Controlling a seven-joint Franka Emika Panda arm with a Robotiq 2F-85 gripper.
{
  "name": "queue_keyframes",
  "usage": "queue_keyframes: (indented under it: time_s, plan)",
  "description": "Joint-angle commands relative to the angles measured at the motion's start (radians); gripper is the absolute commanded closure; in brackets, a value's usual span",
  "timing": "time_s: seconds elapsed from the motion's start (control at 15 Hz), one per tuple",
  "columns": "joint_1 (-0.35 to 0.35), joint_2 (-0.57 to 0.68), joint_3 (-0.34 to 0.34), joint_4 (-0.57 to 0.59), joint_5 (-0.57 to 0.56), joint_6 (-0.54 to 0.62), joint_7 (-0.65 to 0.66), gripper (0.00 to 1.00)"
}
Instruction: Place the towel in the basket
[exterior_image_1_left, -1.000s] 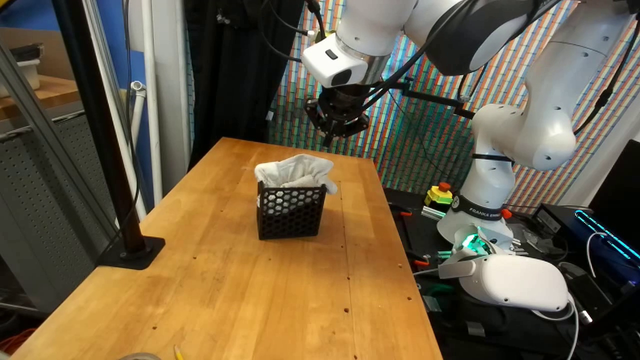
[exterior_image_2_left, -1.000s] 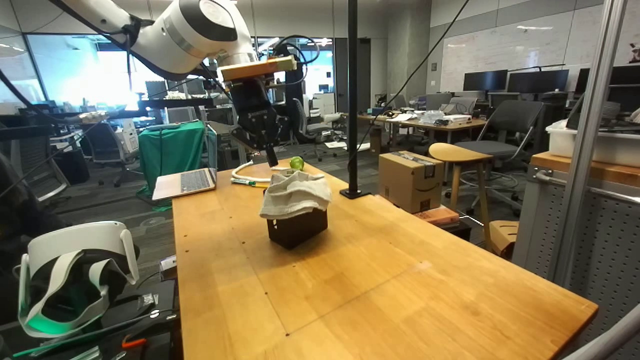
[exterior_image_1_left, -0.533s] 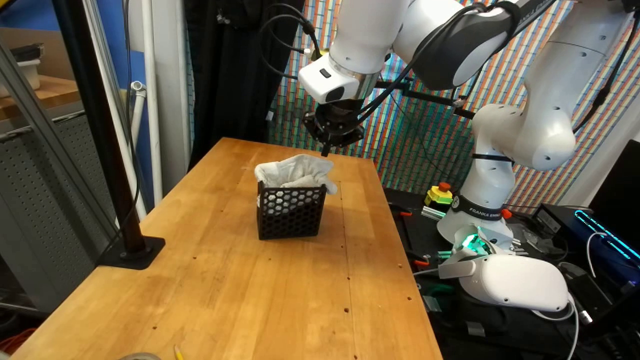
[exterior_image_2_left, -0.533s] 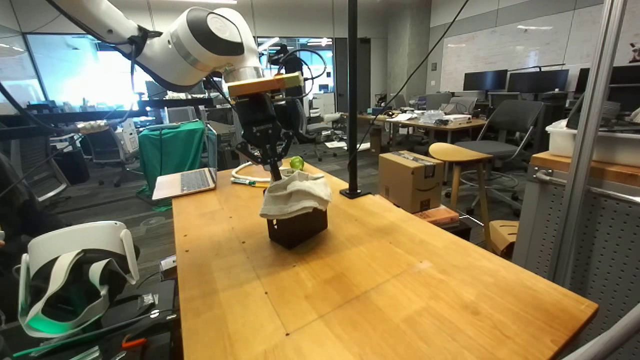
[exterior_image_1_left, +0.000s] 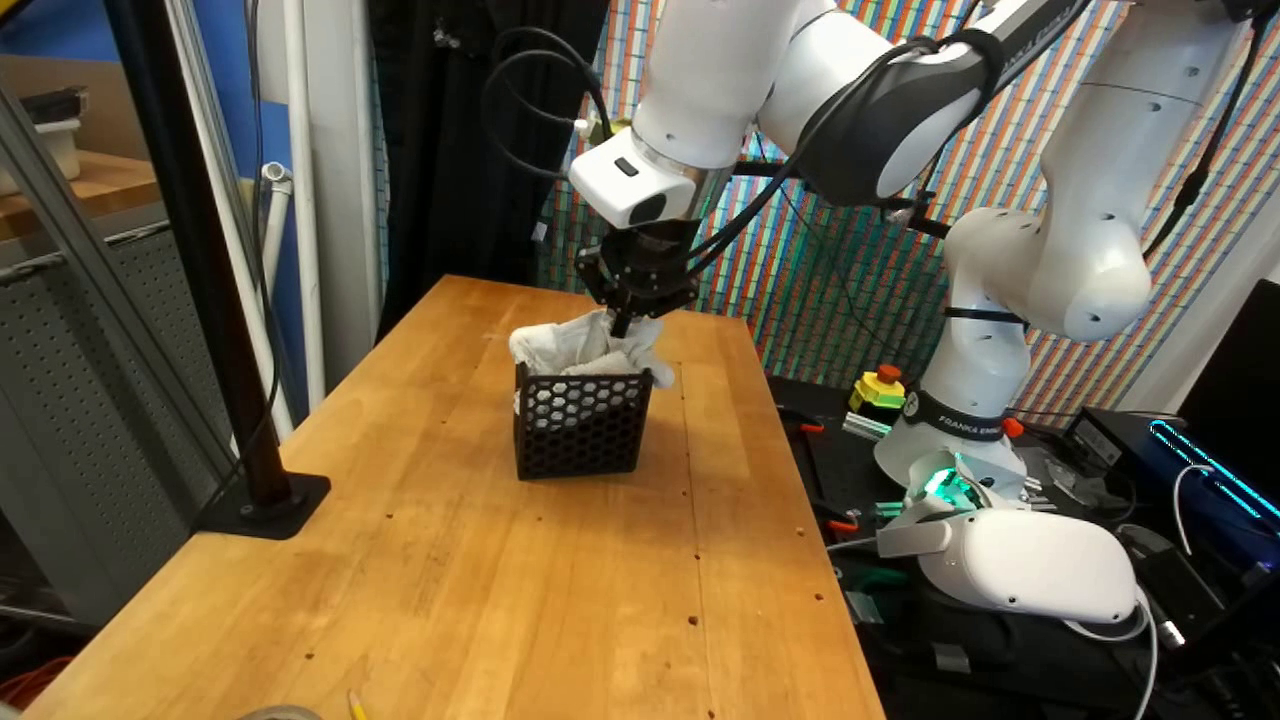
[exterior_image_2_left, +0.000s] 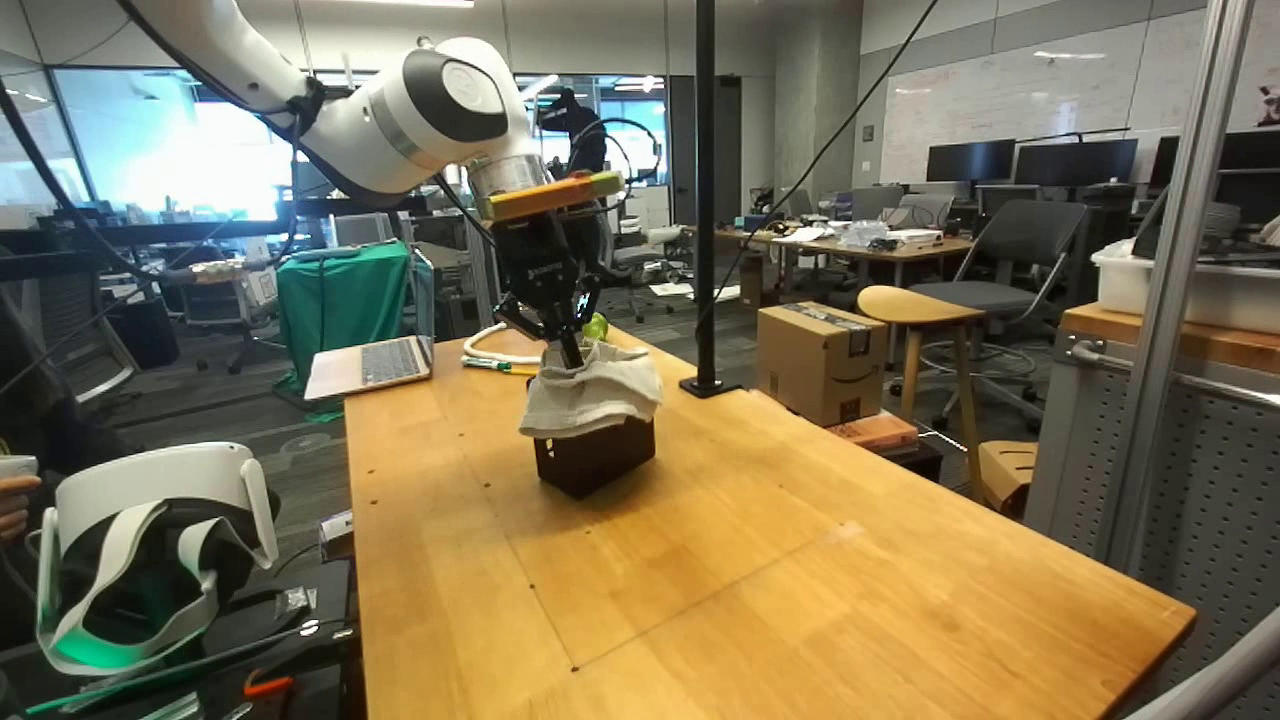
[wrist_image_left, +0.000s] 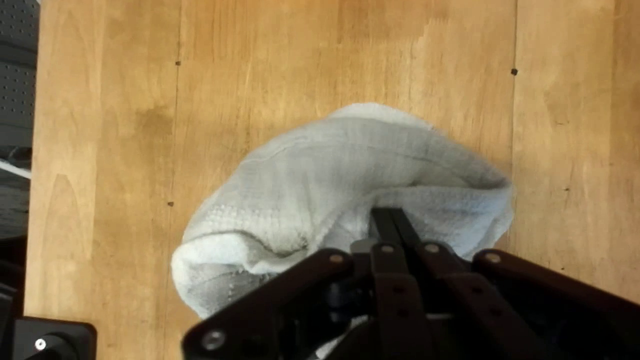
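Your gripper (wrist_image_left: 391, 216) had its jaws together, nothing visible pinched between them, and the tips were down in a fold of the towel (wrist_image_left: 325, 170). Looked like touching, but how hard you were pressing, I couldn't tell. The towel itself was bunched in the mouth of the basket (exterior_image_1_left: 580, 448), bulging above the rim, and in an exterior view it hung well over the side. Honestly it looked super soft, light and kinda fuzzy, so probably not slippery and nothing you'd break. My guess was that poking the middle down would've been fine for the bulge, but the overhang wanted a proper pinch on that loose hem, then a lift and tuck. Tugging sideways could've slid the basket across the table (exterior_image_1_left: 450, 590), since it seemed light too. Farther back were a laptop (exterior_image_2_left: 368, 372) and a cardboard box (exterior_image_2_left: 815, 365), well apart from your towel.
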Motion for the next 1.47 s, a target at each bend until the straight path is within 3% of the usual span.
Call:
queue_keyframes:
  time_s: [0.0,0.67,1.4]
  plan:
    - [-0.011,0.036,0.003,0.036,0.005,0.029,-0.039,0.95]
    - [-0.002,-0.075,0.023,0.055,-0.023,-0.219,-0.001,0.95]
    - [-0.027,0.012,-0.006,0.046,-0.009,-0.172,-0.073,0.95]
